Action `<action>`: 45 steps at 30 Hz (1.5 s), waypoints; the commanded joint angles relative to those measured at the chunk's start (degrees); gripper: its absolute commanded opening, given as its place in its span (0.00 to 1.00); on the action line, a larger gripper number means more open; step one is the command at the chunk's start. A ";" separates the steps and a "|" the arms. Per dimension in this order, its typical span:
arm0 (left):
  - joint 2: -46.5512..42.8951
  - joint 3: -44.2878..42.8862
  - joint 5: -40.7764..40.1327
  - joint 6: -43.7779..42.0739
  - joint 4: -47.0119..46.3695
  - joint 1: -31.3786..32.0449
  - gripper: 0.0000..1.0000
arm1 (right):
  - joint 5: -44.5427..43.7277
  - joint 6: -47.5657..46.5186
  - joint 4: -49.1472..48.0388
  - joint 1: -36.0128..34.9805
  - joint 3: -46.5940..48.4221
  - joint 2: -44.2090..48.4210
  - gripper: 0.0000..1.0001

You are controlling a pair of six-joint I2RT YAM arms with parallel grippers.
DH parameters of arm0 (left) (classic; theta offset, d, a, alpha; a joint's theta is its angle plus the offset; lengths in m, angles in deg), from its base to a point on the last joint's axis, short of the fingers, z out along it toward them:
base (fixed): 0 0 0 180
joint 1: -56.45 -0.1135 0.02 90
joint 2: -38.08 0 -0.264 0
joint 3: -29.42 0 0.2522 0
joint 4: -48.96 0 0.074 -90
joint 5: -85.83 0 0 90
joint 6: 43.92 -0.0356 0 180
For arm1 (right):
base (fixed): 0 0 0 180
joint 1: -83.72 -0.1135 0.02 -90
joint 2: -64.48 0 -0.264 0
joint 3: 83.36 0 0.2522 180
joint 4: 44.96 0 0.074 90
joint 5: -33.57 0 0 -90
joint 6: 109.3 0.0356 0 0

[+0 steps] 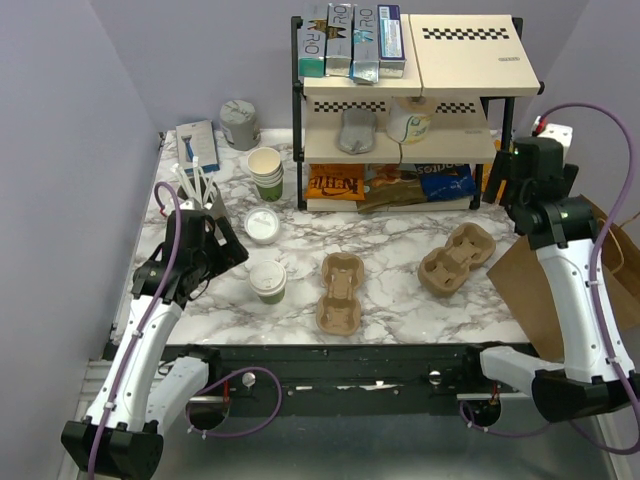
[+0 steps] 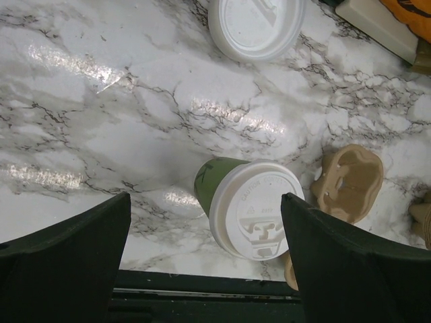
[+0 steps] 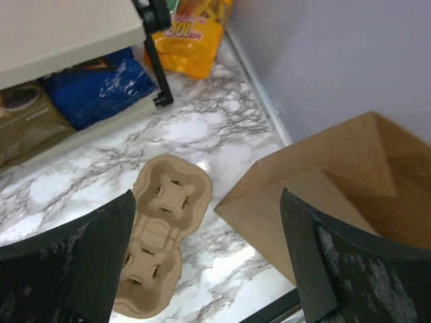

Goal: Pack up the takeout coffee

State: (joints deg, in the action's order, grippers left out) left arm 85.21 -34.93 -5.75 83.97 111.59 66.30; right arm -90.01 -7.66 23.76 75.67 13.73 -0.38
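the coffee cup (image 2: 252,208) stands upright, white lid on, near the front edge of the counter (image 2: 101,114), with a cardboard carrier (image 2: 347,182) just beside it. the left gripper (image 2: 205,202) hovers close above it, spread wide, touching nothing. a loose lid (image 2: 254,27) lies farther back. the right gripper (image 3: 207,202), also wide and empty, hangs over a second carrier (image 3: 161,235) and an open paper bag (image 3: 337,202).

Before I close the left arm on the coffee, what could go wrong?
The coffee cup lines up off centre between the open left jaws, nearer one side, so closing may shove or tip it. It stands near the front edge of the table. The cup carrier lies close beside it and could get knocked.
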 commanded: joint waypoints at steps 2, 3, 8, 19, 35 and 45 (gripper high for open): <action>0.15 1.10 3.60 -1.24 -1.58 -0.27 0.99 | -4.56 -4.26 1.02 4.78 7.89 -3.86 0.96; 0.15 1.28 4.13 -1.41 -1.92 -0.27 0.99 | -4.91 -3.56 1.55 5.67 8.34 -4.48 0.96; -0.55 1.20 9.48 -2.47 -2.37 -0.09 0.99 | -5.96 -2.24 1.82 9.97 6.23 -4.66 0.96; 4.01 -4.61 2.55 5.26 -8.07 25.20 0.99 | -0.26 -0.48 2.43 15.35 0.17 -6.24 0.92; 20.80 -2.94 -17.30 17.03 -11.69 50.18 0.99 | 4.14 -1.00 -1.78 15.79 -5.54 -2.82 0.37; 33.28 -3.29 -28.73 22.57 -14.76 49.39 0.99 | 7.04 -1.71 -3.02 15.79 -6.51 1.84 0.36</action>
State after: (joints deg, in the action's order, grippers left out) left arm 115.88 -37.16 -25.67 102.62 96.18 116.13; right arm -86.12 -8.86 21.40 91.23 8.00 -0.32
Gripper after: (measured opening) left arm 0.988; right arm 0.368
